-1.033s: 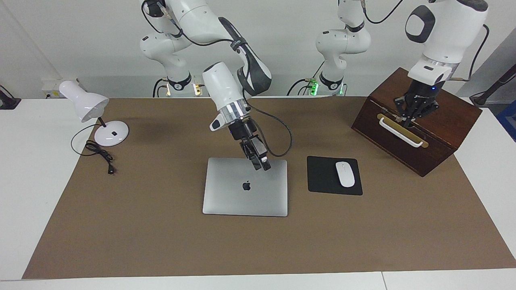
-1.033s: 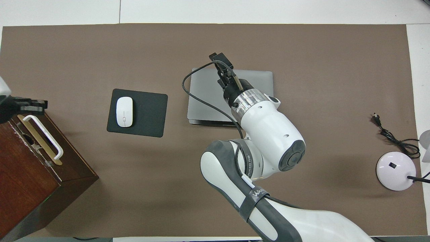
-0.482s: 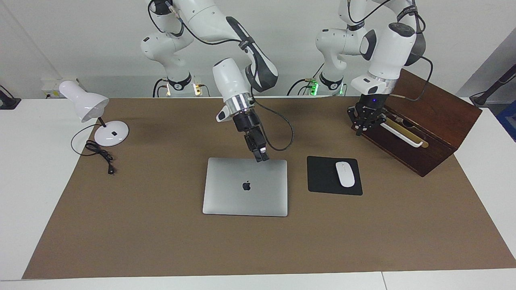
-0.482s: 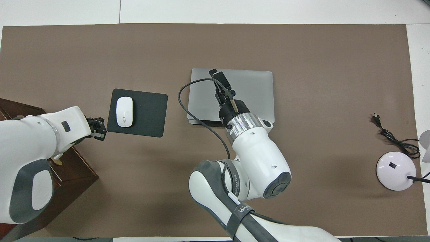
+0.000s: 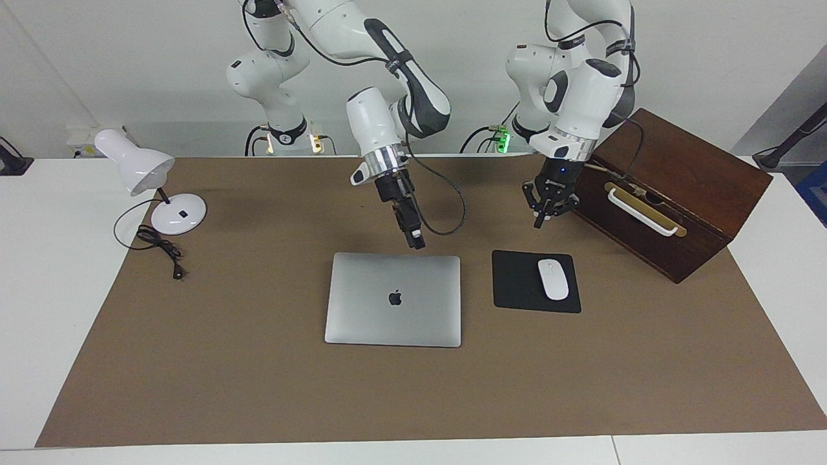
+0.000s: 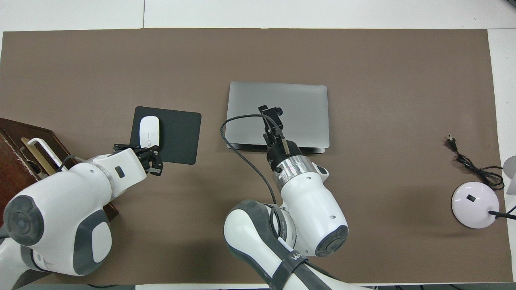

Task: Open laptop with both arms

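Two grippers, right [image 5: 417, 242] and left [image 5: 544, 216], aloft; one shut laptop [image 5: 393, 299].

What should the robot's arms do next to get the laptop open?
Probably lower the right gripper to the closed laptop's edge nearest the robots: it hangs well above that edge, touching nothing. The left gripper hangs near the mouse pad.

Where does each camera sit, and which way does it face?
Facing view: high across the table, looking at the robots; both bases, arms, the right gripper and left gripper show above the closed laptop.
Overhead view: above the robots' end, looking steeply down; forearms and grippers enter from the bottom.
Shared: laptop, mouse, lamp, box, half a turn apart.
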{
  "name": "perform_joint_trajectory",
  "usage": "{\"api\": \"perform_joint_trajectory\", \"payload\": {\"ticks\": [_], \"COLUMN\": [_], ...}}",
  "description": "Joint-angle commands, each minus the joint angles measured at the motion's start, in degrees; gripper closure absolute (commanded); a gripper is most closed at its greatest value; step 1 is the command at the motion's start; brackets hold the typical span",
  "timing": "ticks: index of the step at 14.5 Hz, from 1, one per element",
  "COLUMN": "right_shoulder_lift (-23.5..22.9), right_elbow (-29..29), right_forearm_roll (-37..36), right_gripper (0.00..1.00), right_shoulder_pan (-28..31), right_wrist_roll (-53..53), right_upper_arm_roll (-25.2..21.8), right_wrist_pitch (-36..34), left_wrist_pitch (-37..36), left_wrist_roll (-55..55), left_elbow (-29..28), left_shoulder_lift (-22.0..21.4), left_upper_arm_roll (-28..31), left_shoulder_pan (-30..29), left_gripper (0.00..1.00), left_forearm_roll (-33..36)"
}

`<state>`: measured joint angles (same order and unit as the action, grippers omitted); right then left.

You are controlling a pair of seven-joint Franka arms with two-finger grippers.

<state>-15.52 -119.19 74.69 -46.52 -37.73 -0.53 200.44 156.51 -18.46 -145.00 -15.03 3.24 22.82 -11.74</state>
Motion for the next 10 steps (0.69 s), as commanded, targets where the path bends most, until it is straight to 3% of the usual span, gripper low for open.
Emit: {"api": "perform_joint_trajectory", "payload": {"ticks": [1, 6, 10], "right_shoulder_lift": [3.0, 2.4, 1.5], "right_elbow": [-2.4, -2.1, -1.8], "right_forearm_roll": [7.5, 8.0, 8.0], "right_gripper": [0.0, 0.0, 0.0], "right_shoulder_pan": [0.1, 0.8, 1.2], "right_wrist_roll": [8.2, 9.1, 8.8], "right_upper_arm_roll": [0.1, 0.0, 0.0], "right_wrist_pitch": [0.4, 0.4, 0.3], "left_wrist_pitch": [8.7, 20.8, 23.0], "left_wrist_roll": [-1.2, -1.1, -1.0], "left_elbow": [-2.0, -2.7, -2.7], "left_shoulder_lift": [3.3, 11.0, 13.8], "left_upper_arm_roll": [0.8, 0.7, 0.3], "left_shoulder_pan": [4.7, 9.9, 11.5], "left_gripper": [1.0, 1.0, 1.0], "left_forearm_roll": [-2.2, -2.3, -2.3]}}
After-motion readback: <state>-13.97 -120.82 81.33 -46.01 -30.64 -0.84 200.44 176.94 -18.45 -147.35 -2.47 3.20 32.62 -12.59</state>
